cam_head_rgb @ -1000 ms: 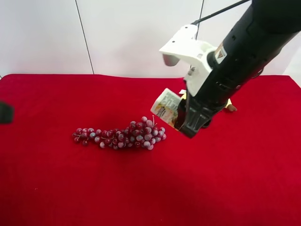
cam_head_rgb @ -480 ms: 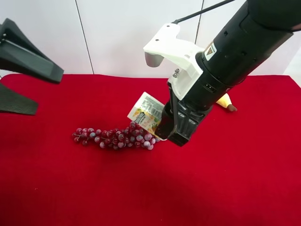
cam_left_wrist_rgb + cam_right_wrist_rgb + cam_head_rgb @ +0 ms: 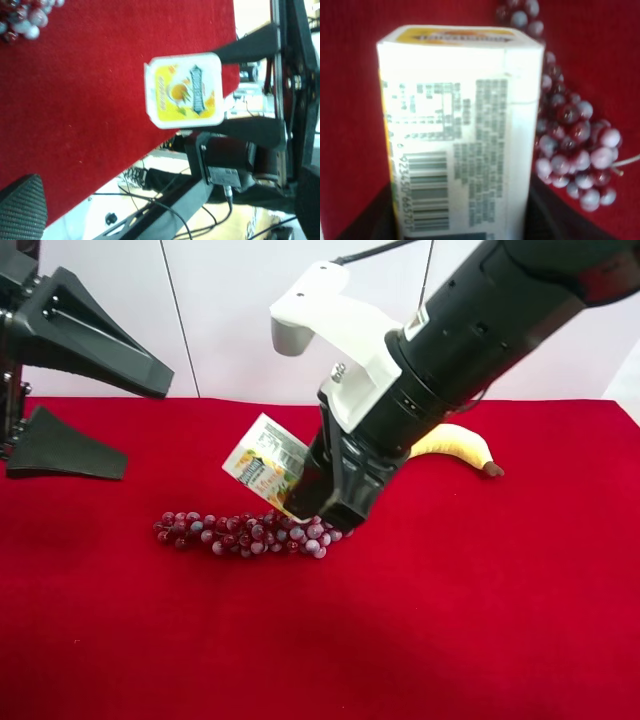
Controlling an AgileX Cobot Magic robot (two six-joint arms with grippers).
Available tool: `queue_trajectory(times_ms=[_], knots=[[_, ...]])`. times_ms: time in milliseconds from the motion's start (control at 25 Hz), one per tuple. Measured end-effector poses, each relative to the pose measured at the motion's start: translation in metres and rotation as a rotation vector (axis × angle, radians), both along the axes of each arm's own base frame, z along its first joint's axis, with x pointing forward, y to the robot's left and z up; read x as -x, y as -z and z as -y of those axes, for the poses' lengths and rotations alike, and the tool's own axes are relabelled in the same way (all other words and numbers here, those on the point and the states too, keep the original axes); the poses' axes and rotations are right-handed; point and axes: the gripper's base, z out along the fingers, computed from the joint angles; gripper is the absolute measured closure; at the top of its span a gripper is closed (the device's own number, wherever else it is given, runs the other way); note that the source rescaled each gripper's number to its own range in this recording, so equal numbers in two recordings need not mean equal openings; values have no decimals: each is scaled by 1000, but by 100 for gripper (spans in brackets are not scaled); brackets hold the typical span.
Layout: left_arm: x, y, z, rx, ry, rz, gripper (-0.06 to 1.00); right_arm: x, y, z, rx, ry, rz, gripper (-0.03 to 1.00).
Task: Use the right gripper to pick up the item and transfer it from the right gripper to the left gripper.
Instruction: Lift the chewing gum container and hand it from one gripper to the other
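Right gripper [image 3: 303, 496]: clamped on carton [image 3: 262, 462], held above grapes [image 3: 250, 532].
Left gripper [image 3: 145, 426]: spread wide, empty, apart from carton.

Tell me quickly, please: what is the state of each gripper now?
The left gripper: open, holding nothing.
The right gripper: closed on the drink carton.

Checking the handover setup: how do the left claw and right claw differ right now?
The right claw is shut on the carton; the left claw is open and empty. The right claw hangs above the grapes; the left claw is off by the red cloth's edge. The right claw's arm carries a white housing; the left claw shows none. Both claws themselves are black.
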Motion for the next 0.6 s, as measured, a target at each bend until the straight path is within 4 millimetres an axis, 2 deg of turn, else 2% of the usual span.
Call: queue_trajectory(times_ms=[600], knots=[[-22,23,7,46,25,-85,-6,-1,-7,-7,-44,-49,8,97]])
